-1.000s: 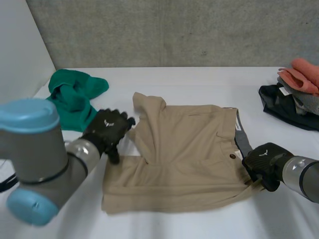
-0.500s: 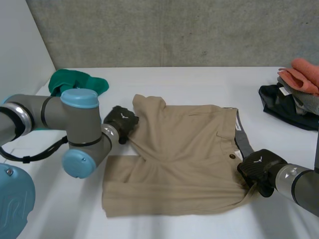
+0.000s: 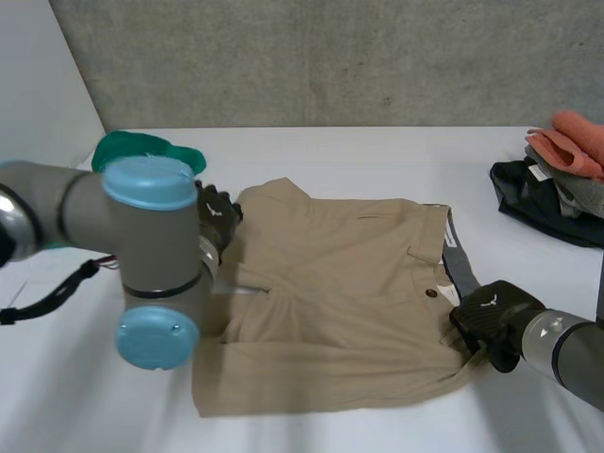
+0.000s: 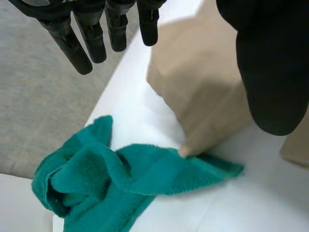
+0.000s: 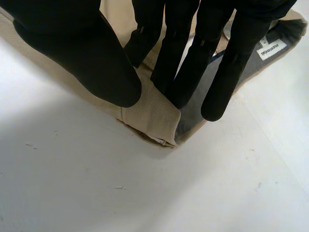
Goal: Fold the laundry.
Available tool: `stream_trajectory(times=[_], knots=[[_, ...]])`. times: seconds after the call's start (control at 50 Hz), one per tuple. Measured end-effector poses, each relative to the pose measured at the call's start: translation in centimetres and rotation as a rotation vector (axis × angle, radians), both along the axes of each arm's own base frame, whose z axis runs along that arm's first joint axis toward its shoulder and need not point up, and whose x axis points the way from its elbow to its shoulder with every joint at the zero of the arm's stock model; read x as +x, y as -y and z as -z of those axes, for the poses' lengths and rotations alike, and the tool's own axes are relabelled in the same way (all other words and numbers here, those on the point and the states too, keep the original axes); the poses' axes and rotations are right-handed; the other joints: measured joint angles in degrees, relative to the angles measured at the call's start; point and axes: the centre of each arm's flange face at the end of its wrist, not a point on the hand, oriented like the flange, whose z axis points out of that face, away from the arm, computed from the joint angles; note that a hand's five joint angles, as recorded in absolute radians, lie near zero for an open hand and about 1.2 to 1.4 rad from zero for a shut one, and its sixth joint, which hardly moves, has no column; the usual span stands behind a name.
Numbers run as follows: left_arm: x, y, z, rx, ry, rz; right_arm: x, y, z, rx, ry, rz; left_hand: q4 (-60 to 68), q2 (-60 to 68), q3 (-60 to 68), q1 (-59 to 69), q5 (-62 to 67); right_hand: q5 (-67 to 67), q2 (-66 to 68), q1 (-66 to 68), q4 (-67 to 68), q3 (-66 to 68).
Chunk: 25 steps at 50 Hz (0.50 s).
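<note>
Khaki trousers lie folded flat in the middle of the white table. My left hand hovers at their far left corner, beside the green towel. In the left wrist view its fingers are straight and spread away from the thumb, open, with the khaki corner lying on the table below them. My right hand is at the near right corner by the waistband. There the thumb and straight fingers pinch the khaki corner, beside the grey lining.
A crumpled green towel lies at the table's far left, just past my left fingertips. A pile of dark, grey and salmon clothes sits at the far right edge. My left arm's large joint hangs over the trousers' left side.
The raised flap at the trousers' far left has spread out flatter and leftward. My left hand moved up to that corner and opened. The right hand stayed pinched on its corner.
</note>
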Motion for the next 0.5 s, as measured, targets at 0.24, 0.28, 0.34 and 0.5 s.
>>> stream_trajectory(times=[0.24,0.28,0.34,0.5], knots=[[3.9,-8.6,-2.3,0.22,-0.206,0.065,-0.1,0.2,-0.6,-0.014,0.028,0.027,13.6,13.5,12.7,15.1,12.0,0.0,0.0,0.0,0.0,0.0],[4.3,-10.4,-1.5,0.288,-0.211,0.095,-0.1,0.2,-0.6,-0.015,0.029,0.03,16.4,16.0,15.6,17.1,15.0,0.0,0.0,0.0,0.0,0.0],[4.8,-12.3,-0.4,0.365,-0.21,0.124,-0.2,0.3,-0.6,-0.016,0.031,0.035,16.8,16.3,15.9,17.1,15.3,0.0,0.0,0.0,0.0,0.0],[5.3,-14.1,2.5,0.442,-0.182,0.13,-0.3,0.5,-0.7,-0.017,0.041,0.05,16.5,16.3,15.9,16.9,14.8,0.0,0.0,0.0,0.0,0.0]])
